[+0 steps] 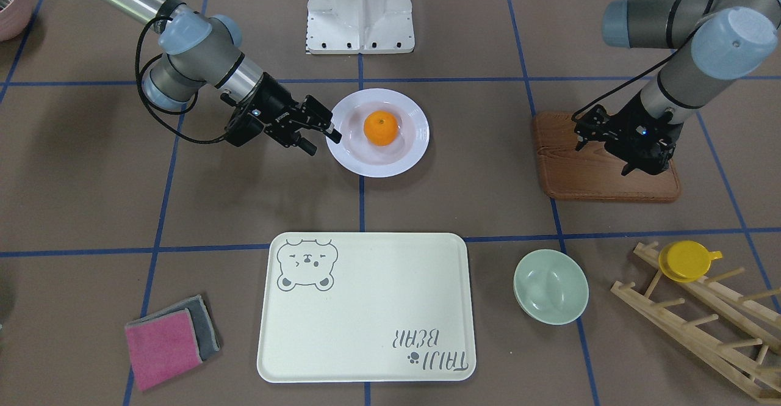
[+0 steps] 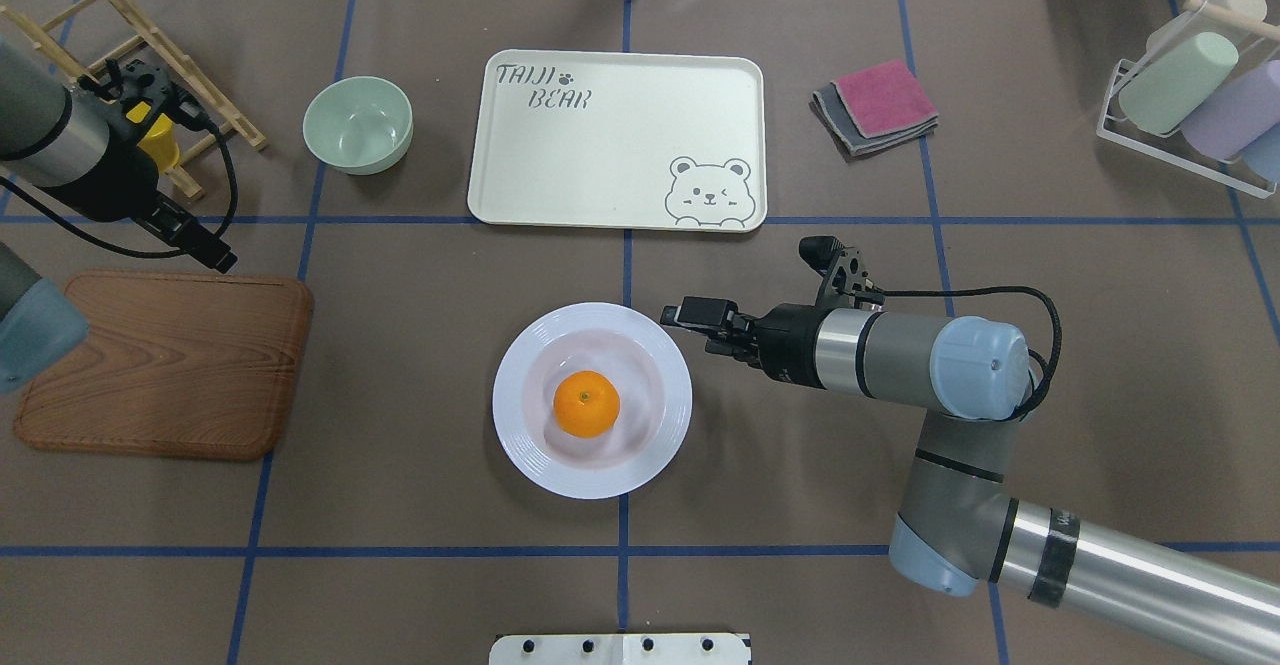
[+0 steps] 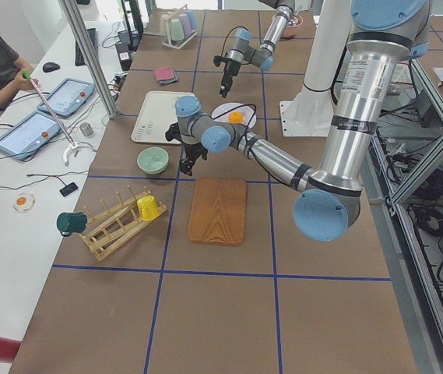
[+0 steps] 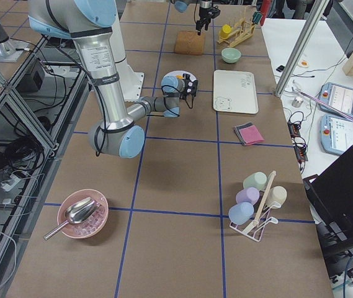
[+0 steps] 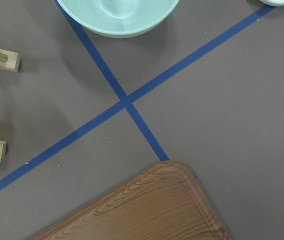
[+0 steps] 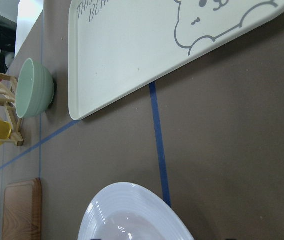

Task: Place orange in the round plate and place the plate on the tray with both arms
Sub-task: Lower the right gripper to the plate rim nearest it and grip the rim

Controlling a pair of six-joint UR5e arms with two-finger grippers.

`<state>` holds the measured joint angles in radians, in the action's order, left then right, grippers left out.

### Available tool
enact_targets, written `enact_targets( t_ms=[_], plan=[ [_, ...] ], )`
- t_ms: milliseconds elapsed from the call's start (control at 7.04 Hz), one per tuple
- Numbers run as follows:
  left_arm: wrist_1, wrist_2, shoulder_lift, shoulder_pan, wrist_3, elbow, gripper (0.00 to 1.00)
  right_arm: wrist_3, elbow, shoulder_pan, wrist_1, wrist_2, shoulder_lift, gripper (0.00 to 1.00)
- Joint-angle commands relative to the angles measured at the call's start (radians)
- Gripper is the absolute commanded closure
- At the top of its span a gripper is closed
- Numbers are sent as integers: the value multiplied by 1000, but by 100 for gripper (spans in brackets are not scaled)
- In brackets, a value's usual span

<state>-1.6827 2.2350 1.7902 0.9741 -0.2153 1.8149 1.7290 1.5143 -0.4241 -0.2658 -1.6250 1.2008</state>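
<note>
The orange [image 1: 381,127] [image 2: 586,404] lies in the middle of the round plate [image 1: 415,131] [image 2: 520,445], which stands on the table on the robot's side of the tray [image 1: 366,308] [image 2: 620,145] [image 6: 132,50]. My right gripper [image 1: 323,138] [image 2: 692,321] reaches in slanting down at the plate's rim [image 6: 132,205]. It is open, and I cannot tell whether a finger touches the rim. My left gripper [image 1: 644,168] [image 2: 215,255] hangs over a corner of the wooden board [image 1: 598,174] [image 2: 160,365] [image 5: 146,210]. It looks open and holds nothing.
A pale-green bowl [image 1: 551,286] [image 2: 358,125] sits beside the tray. A wooden rack with a yellow cup [image 1: 686,261] is at the far left corner. Folded pink and grey cloths [image 1: 171,339] [image 2: 880,105] lie by the tray's other side. A cup holder [image 2: 1190,95] stands at the right.
</note>
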Motion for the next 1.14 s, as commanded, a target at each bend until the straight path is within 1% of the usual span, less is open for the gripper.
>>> enact_targets(
  t_ms=[0,284,426,710,994],
  plan=[
    [0,0,0,0,-1,0,1,55,-20,71,142,166,11,11],
    [0,0,0,0,-6,1,1,92,-23,82,166,185,39,11],
    [0,0,0,0,-7,1,1,89,-35,84,172,192,49,1],
    [0,0,0,-2,-9,1,1,101,-66,134,258,296,51,0],
    [0,0,3,-2,-10,1,1,107,-85,156,260,298,42,0]
  ],
)
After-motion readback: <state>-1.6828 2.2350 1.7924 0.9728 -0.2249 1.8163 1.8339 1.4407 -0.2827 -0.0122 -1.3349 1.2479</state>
